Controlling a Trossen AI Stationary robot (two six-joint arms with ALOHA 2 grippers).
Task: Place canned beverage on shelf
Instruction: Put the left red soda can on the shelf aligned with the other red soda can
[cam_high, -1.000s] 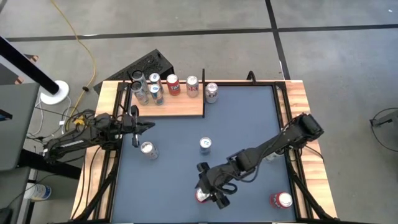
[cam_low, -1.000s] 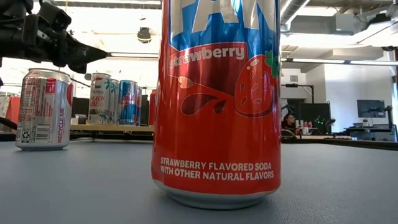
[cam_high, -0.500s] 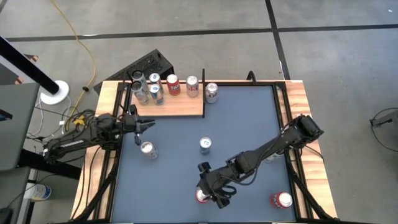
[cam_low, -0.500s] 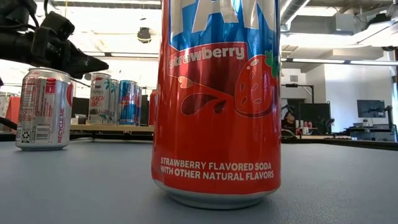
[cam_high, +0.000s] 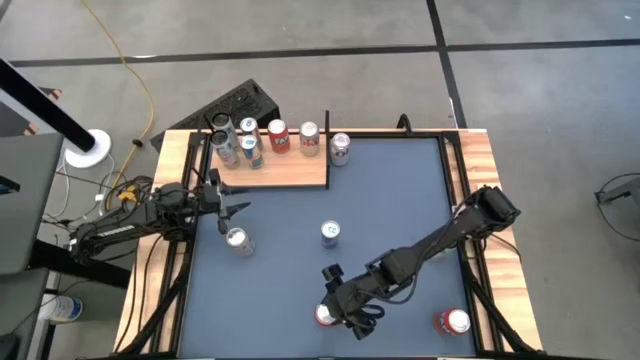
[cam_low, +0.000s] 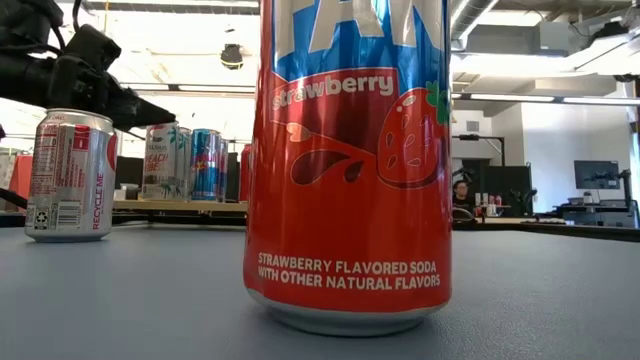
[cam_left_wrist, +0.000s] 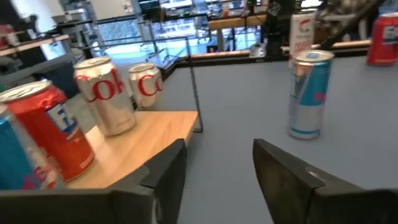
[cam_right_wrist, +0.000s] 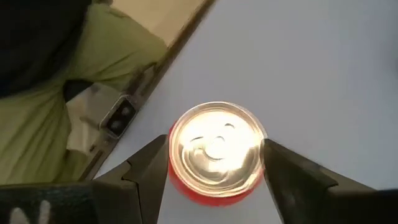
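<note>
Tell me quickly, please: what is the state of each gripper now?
Left gripper: jaws open, holding nothing, at the shelf edge.
Right gripper: jaws open on either side of a red can, not yet gripping it.

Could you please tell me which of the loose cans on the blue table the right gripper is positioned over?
It is the red can with a silver top at the table's near edge: the right gripper straddles it, fingers open on either side. The other loose cans stand apart.

A yellow cable (cam_high: 130, 75) crosses the floor beyond the table's far left corner, beside a black keyboard-like panel (cam_high: 232, 104).
</note>
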